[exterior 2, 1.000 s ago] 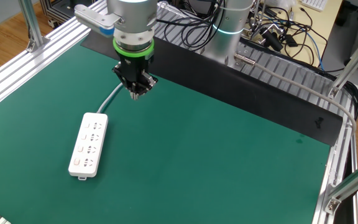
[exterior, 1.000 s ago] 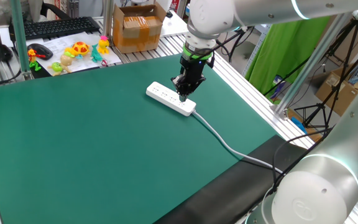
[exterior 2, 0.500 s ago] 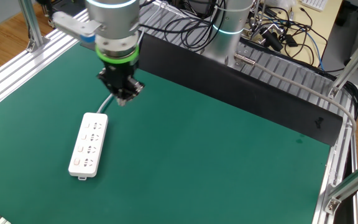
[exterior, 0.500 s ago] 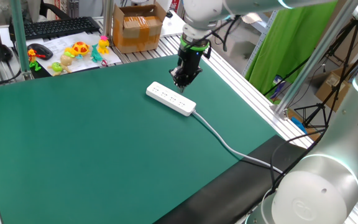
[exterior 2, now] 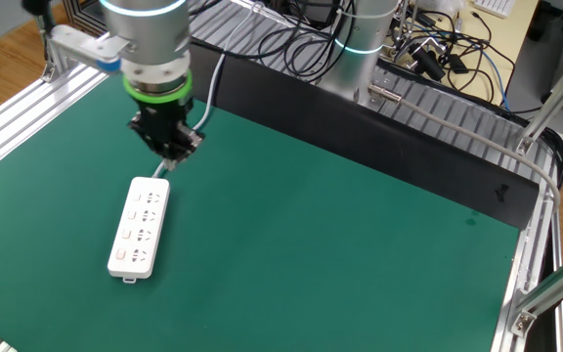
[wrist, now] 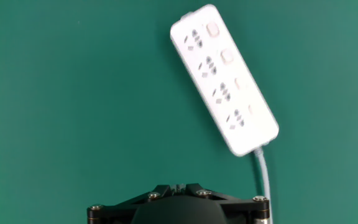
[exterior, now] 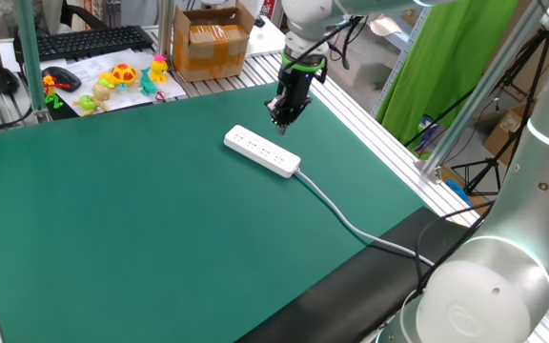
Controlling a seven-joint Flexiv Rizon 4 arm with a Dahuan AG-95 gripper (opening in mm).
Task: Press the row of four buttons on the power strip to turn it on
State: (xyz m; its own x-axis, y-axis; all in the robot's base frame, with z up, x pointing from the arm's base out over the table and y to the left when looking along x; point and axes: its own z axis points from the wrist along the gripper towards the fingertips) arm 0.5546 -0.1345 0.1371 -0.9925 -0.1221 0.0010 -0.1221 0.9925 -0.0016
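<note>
The white power strip (exterior: 262,151) lies flat on the green mat, and its grey cable (exterior: 351,225) runs off toward the table's near right edge. Seen from the hand view, the power strip (wrist: 222,78) lies at a slant, with the four buttons (wrist: 227,56) in a row along its right side. My gripper (exterior 2: 171,159) hangs above the mat just beyond the cable end of the power strip (exterior 2: 139,227), touching nothing. The gripper (wrist: 178,186) is shut, its fingertips together and holding nothing.
A cardboard box (exterior: 211,43), small toys (exterior: 122,76), a keyboard (exterior: 93,40) and a mouse (exterior: 62,79) sit beyond the mat's far edge. Aluminium rails (exterior 2: 27,108) border the mat. Loose cables (exterior 2: 438,49) lie behind the arm's base.
The gripper has travelled sideways over the mat and now hangs near the strip's cable end. It stayed shut. The power strip has not moved.
</note>
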